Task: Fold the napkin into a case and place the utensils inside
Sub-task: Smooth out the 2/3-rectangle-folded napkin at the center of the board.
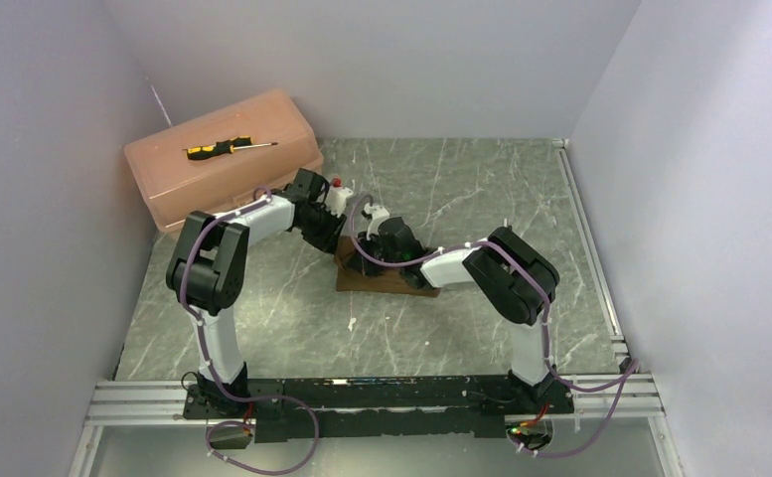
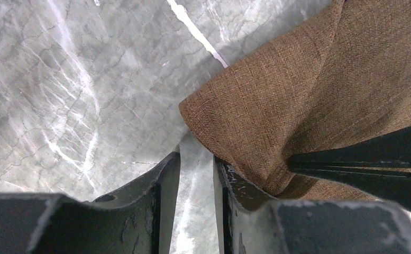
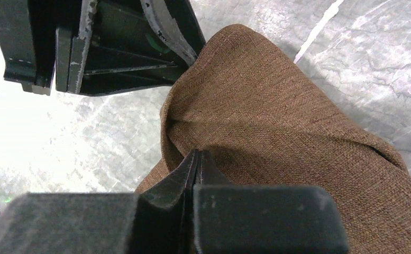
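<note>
1. Napkin [image 1: 386, 275] lies on the marble table [image 1: 461, 189] between the two arms, partly folded, with one corner lifted into a loose bend; no finished case shows.
2. Right gripper [image 3: 195, 159] is pinched tight on a raised fold of the cloth.
3. Left gripper [image 2: 195, 164] stands part open at the napkin's edge, one finger touching the cloth, nothing between the jaws.
4. Utensils are mostly hidden by the arms; only a screwdriver [image 1: 225, 149] rests on the pink box [image 1: 218, 169].
5. Judgement: folding is mid-way; finishing the pouch and all loading remain.
</note>
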Motion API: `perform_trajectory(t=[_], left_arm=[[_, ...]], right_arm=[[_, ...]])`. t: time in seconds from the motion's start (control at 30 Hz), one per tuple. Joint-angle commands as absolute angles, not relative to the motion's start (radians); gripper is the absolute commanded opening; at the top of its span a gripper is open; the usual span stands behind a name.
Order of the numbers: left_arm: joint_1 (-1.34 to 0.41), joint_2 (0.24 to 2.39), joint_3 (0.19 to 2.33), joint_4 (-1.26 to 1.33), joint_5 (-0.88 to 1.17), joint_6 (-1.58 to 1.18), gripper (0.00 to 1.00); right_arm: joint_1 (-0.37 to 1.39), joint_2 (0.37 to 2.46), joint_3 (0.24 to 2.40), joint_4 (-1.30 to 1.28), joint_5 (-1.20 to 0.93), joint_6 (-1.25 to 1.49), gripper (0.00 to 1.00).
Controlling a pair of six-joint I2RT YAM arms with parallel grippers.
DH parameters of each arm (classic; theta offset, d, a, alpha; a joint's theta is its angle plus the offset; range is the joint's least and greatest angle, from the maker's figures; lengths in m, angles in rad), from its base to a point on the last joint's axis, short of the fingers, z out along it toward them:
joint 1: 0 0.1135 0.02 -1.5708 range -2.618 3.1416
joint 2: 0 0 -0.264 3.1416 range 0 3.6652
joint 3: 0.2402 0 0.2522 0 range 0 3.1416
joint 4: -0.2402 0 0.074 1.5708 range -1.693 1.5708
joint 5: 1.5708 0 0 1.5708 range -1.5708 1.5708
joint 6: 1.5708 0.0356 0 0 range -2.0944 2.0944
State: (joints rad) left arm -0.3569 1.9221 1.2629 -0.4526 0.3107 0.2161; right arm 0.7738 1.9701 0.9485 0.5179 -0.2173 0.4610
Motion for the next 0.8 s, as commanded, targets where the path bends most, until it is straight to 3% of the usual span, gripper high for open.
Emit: perform_trajectory(t=[0.0,0.77], left_arm=[[-0.368,1.902,1.234,-0.450,0.265,0.259,0.36],[-0.382,1.893,1.258,-0.459,0.262,0.270,0.37]], right_arm=[[0.768,1.953,0.990,0.561,-0.256,0.502,0.00],[0.782,2.044,1.050,0.479,-0.330,0.467,0.00]])
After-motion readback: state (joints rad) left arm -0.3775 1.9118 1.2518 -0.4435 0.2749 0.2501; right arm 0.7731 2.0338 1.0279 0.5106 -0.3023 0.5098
